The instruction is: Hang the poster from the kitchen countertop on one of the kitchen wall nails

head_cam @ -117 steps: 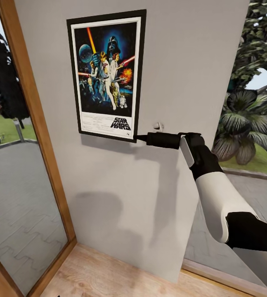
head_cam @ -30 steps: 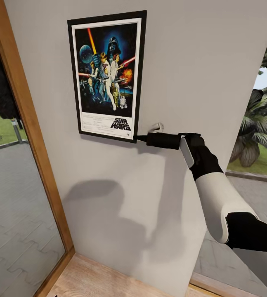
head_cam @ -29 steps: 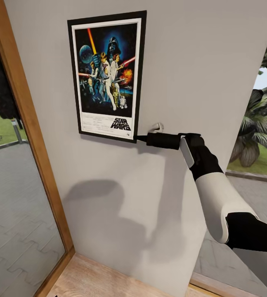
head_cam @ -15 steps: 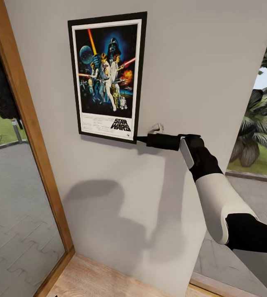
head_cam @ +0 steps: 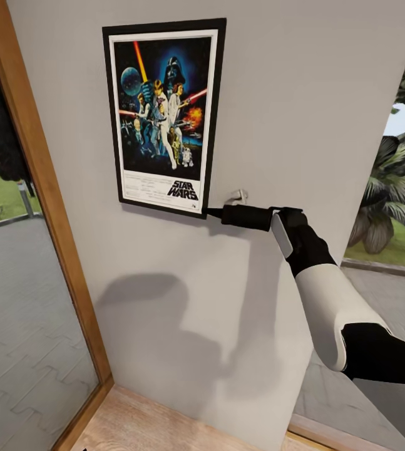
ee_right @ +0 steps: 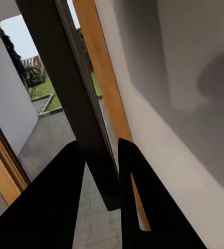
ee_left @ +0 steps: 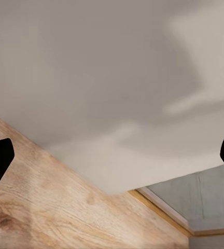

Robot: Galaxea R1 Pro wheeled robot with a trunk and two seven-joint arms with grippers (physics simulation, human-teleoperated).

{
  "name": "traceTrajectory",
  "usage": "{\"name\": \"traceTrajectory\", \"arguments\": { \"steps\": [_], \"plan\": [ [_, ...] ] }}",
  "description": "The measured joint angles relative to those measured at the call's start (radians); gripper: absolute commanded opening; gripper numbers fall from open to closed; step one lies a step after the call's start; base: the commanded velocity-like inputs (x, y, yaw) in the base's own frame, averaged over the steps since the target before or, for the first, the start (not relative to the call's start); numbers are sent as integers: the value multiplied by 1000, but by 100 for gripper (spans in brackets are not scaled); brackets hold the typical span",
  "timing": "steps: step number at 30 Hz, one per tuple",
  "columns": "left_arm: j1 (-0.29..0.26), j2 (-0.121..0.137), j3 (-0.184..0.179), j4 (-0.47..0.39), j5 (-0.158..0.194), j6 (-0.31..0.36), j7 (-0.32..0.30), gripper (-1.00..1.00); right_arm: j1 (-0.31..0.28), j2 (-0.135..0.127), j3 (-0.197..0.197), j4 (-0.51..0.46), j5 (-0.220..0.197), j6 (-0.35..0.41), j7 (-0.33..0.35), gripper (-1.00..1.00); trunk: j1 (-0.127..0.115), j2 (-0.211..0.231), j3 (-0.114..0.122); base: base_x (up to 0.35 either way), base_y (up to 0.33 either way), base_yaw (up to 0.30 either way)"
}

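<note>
A home interior: a plain grey wall [head_cam: 277,125] carries a framed poster [head_cam: 163,116], with light wood floor [head_cam: 158,426] at six o'clock. A wood-framed window [head_cam: 46,207] at nine o'clock overlooks paving, lawn and garden plants.

I see the poster [head_cam: 163,116] as smooth printed paper in a matt black frame, against a flat matt grey wall [head_cam: 302,94]. The window frame [head_cam: 52,207] and floor [ee_left: 44,207] look like grained, satin wood. My right gripper [head_cam: 213,212] looks matt black plastic.
</note>
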Motion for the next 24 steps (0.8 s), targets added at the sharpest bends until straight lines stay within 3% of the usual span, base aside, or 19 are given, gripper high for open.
{"name": "traceTrajectory", "arguments": {
  "steps": [24],
  "plan": [
    [0, 0, 0, 0, 0, 0, 1, 100, 2, 0, 3, 24, 3, -46, 9, -100, 0, -1, 0, 0, 0, 0]
  ]
}}
